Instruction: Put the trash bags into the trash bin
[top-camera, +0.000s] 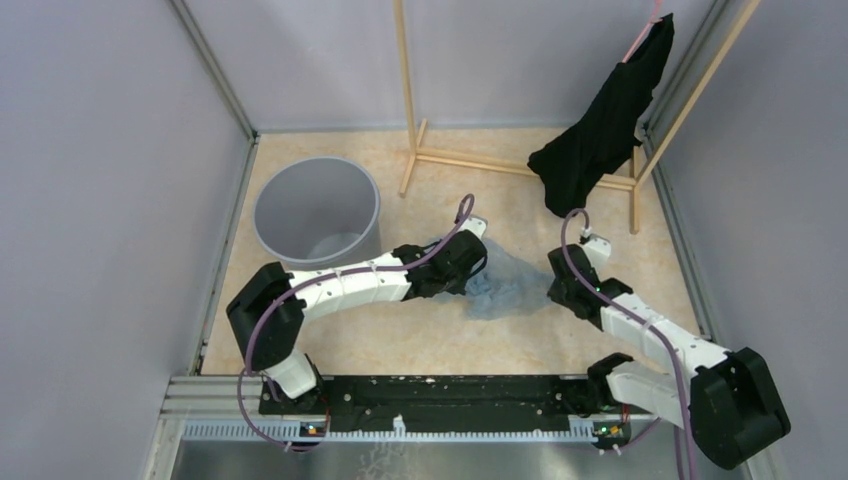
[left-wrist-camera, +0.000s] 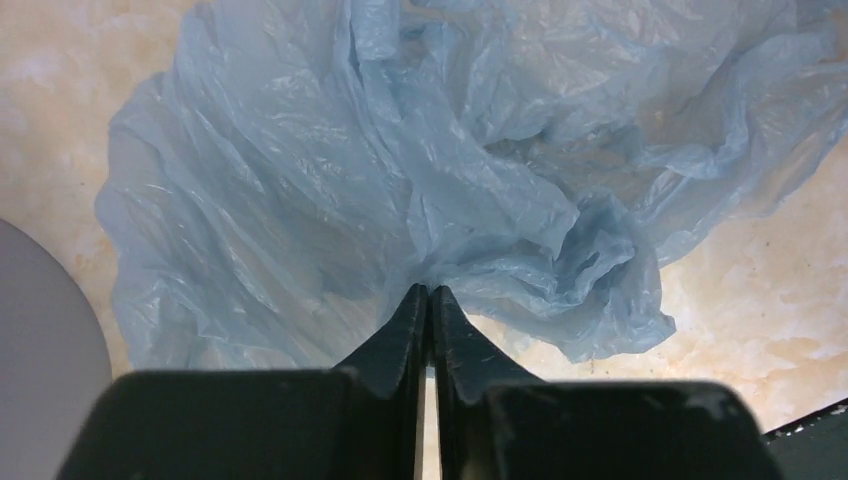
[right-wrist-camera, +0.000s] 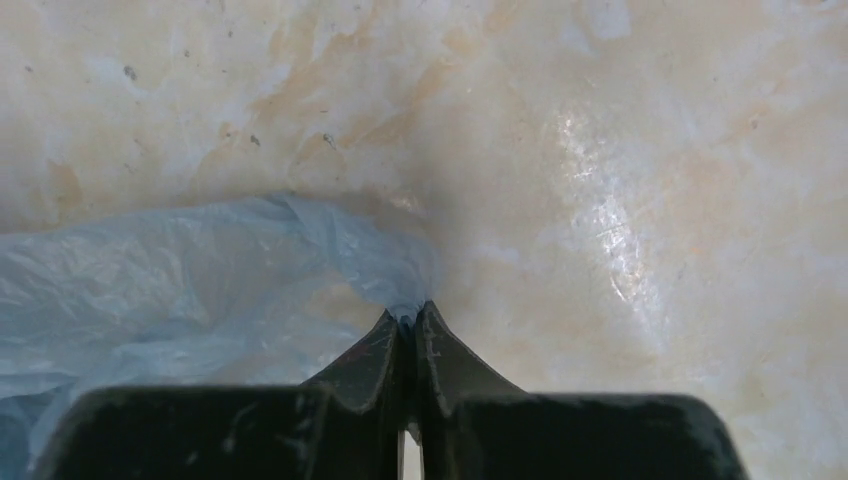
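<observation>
The pale-blue crinkly trash bag (top-camera: 510, 285) lies crumpled on the beige floor between my two grippers. My left gripper (top-camera: 470, 268) is shut on a fold of the bag at its left side; in the left wrist view the bag (left-wrist-camera: 420, 160) fills the frame above the closed tips (left-wrist-camera: 430, 292). My right gripper (top-camera: 556, 288) is shut on the bag's right edge; in the right wrist view a corner of the bag (right-wrist-camera: 200, 290) is pinched at the tips (right-wrist-camera: 408, 312). The round grey trash bin (top-camera: 316, 212) stands upright and open at the back left, apart from the bag.
A wooden rack (top-camera: 520, 160) stands at the back with a black garment (top-camera: 605, 120) hanging from its right side. Grey walls close in left, right and back. A black rail (top-camera: 430, 395) runs along the near edge. The bin's side shows in the left wrist view (left-wrist-camera: 40, 340).
</observation>
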